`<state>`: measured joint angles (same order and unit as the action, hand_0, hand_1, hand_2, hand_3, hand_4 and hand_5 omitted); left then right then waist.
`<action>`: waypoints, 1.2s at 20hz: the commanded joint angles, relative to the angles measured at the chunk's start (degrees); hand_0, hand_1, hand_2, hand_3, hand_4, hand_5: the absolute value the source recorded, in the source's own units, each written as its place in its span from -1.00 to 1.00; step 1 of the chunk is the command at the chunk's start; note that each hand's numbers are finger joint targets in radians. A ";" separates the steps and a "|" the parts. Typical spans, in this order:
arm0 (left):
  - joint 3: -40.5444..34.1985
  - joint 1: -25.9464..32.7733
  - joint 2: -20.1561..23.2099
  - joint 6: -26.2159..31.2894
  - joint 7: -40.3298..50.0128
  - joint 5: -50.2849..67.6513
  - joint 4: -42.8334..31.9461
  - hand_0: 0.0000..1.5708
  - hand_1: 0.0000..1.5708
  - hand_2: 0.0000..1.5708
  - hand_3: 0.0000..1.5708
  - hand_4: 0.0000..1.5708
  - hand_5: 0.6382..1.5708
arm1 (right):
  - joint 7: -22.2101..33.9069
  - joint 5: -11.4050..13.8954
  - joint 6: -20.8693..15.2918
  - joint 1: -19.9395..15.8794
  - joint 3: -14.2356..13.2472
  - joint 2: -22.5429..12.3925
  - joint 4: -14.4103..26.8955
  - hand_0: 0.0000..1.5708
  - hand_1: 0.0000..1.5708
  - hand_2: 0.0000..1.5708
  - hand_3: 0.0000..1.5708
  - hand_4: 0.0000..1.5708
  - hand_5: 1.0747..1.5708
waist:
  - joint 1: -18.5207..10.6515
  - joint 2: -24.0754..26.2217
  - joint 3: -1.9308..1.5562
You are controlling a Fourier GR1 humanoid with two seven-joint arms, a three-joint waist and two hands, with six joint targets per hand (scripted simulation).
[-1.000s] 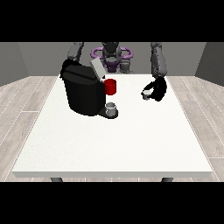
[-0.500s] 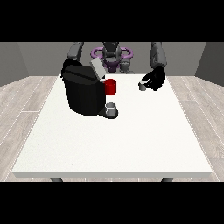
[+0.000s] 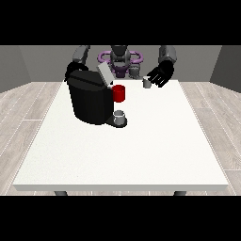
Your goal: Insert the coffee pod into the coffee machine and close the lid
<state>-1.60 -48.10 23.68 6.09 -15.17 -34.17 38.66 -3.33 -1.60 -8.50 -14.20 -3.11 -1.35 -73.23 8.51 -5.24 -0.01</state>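
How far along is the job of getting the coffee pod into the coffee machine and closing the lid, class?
Done: the coffee pod is off the table, held up by the hand at the view's right. In hand: carrying it; the pod is apart from the coffee machine, off to its right in the view. Left: put the pod in and close the lid, which stands open and tilted up.
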 commanded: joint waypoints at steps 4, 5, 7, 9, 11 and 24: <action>-2.23 -5.13 0.37 2.25 3.81 0.34 0.24 0.60 0.60 0.69 0.63 -0.32 1.00 | -0.58 -0.55 -0.65 -1.66 0.99 1.26 -0.83 -1.00 -1.00 -1.00 -1.00 -0.37 1.00 | 1.79 -1.76 0.01; -1.78 -7.24 -0.27 -0.31 5.43 -0.77 0.97 0.60 0.60 0.69 0.63 -0.32 1.00 | -0.68 0.14 0.65 -1.61 1.85 1.00 -1.40 -1.00 -1.00 -1.00 -1.00 -0.38 1.00 | 3.69 -1.44 0.01; -3.32 -8.03 3.64 0.99 2.87 -0.47 0.84 0.36 0.36 0.55 0.57 -0.34 1.00 | -3.79 -0.52 1.71 0.21 1.93 1.10 -1.66 -1.00 -1.00 -1.00 -1.00 -0.36 1.00 | 3.94 -3.28 0.01; -3.99 -10.81 2.42 1.65 7.22 -0.14 -0.04 0.59 0.59 0.65 0.58 -0.34 1.00 | -0.68 0.45 0.98 -2.16 2.02 -0.16 -2.57 -1.00 -1.00 -1.00 -1.00 -0.33 1.00 | 5.15 -3.25 0.01; -5.72 -13.11 2.77 1.76 7.65 1.22 -0.39 0.54 0.54 0.60 0.53 -0.35 1.00 | 0.40 -0.75 2.16 -4.16 1.09 -1.33 -3.26 -1.00 -1.00 -1.00 -1.00 -0.35 1.00 | 6.27 -4.76 0.01; -4.56 -16.10 0.52 0.18 9.16 -1.17 -0.64 0.61 0.61 0.65 0.57 -0.38 1.00 | 1.04 0.03 1.59 -4.76 0.06 -3.03 -4.62 -1.00 -1.00 -1.00 -1.00 -0.42 1.00 | 7.82 -6.20 0.00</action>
<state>-6.68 -64.63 26.33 7.68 -6.64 -34.74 37.76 -2.92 -0.96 -8.24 -18.62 -1.82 -2.30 -77.68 16.32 -11.94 -0.01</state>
